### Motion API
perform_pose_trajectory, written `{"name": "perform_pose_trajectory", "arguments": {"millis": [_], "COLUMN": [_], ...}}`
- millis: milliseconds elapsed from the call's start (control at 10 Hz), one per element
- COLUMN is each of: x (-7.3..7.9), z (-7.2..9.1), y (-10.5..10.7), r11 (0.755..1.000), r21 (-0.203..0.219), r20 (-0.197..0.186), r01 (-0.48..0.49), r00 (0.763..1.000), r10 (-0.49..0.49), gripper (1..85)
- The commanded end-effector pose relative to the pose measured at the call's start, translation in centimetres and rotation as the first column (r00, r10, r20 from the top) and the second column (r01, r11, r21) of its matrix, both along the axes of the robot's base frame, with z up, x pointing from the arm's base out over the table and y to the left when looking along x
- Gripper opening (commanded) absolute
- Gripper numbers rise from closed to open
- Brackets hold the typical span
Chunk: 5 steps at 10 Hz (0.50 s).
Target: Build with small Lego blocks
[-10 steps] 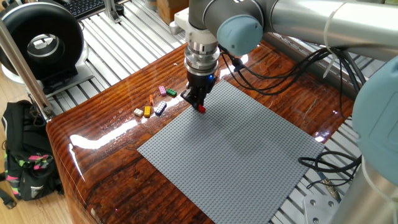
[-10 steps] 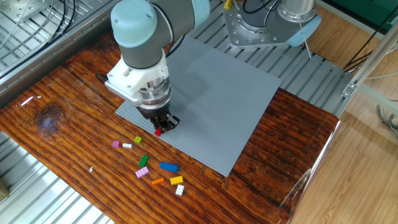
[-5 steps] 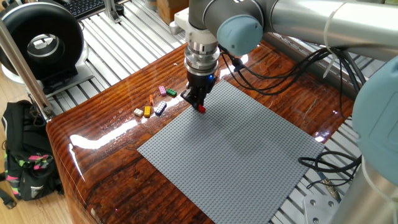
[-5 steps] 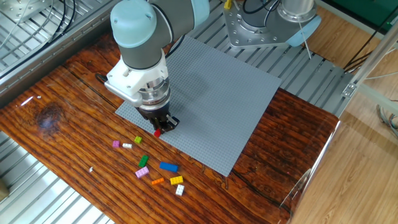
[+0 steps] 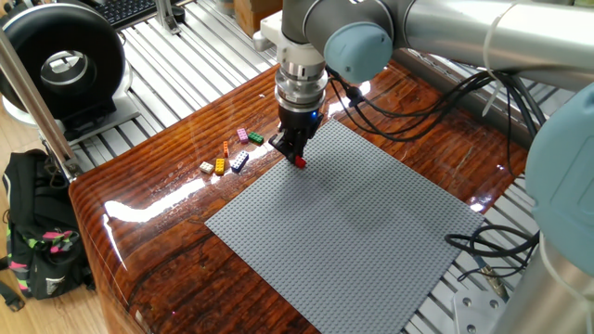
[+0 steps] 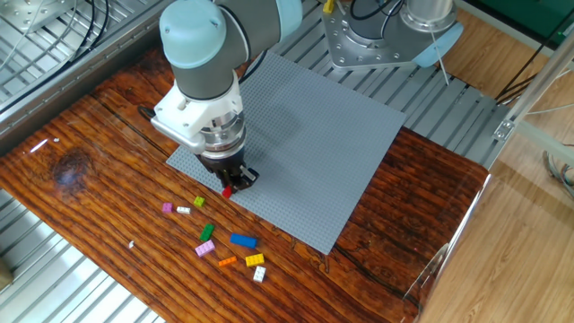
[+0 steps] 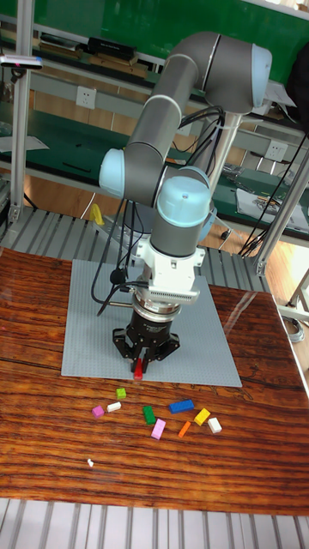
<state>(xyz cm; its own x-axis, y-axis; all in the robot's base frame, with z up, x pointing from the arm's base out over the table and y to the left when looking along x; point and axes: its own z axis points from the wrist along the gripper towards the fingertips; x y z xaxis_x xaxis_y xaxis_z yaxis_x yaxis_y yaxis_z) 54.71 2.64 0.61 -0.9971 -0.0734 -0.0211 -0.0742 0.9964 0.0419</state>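
Observation:
My gripper point(image 5: 298, 158) point(image 6: 229, 185) point(image 7: 138, 365) is shut on a small red Lego block point(image 5: 301, 162) point(image 6: 227, 191) point(image 7: 138, 372), held right at the edge of the large grey baseplate point(image 5: 353, 232) point(image 6: 314, 135) point(image 7: 206, 343). Whether the block touches the plate I cannot tell. Several small Lego blocks lie loose on the wooden table beside the plate: pink point(image 6: 205, 248) point(image 7: 158, 429), green point(image 6: 207, 232) point(image 7: 148, 415), blue point(image 6: 243, 240) point(image 7: 181, 406), orange point(image 6: 227, 261), yellow point(image 6: 255, 260) point(image 7: 202, 417) and white point(image 6: 259, 274) point(image 7: 214, 425). In one fixed view they form a cluster point(image 5: 232, 158).
A dark wooden table top point(image 6: 90, 179) carries the plate. Metal slatted surfaces point(image 6: 54, 54) surround it. A black round device point(image 5: 60, 70) and a backpack point(image 5: 32, 232) stand off the table's left. Cables point(image 5: 436, 111) trail from the arm.

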Motion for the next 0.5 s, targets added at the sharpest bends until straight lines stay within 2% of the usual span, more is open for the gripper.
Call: {"name": "perform_pose_trajectory", "arguments": {"millis": [0, 300, 400], "x": [0.2, -0.6, -0.4], "z": [-0.1, 1.2, 0.9], "y": [0.0, 0.0, 0.2], "r11": [1.000, 1.000, 1.000], "r21": [0.007, 0.005, 0.014], "r20": [0.004, -0.020, -0.017], "r01": [0.011, 0.014, 0.016], "r00": [1.000, 1.000, 1.000], "r10": [-0.011, -0.014, -0.016], "gripper": [2.0, 2.0, 2.0]}}
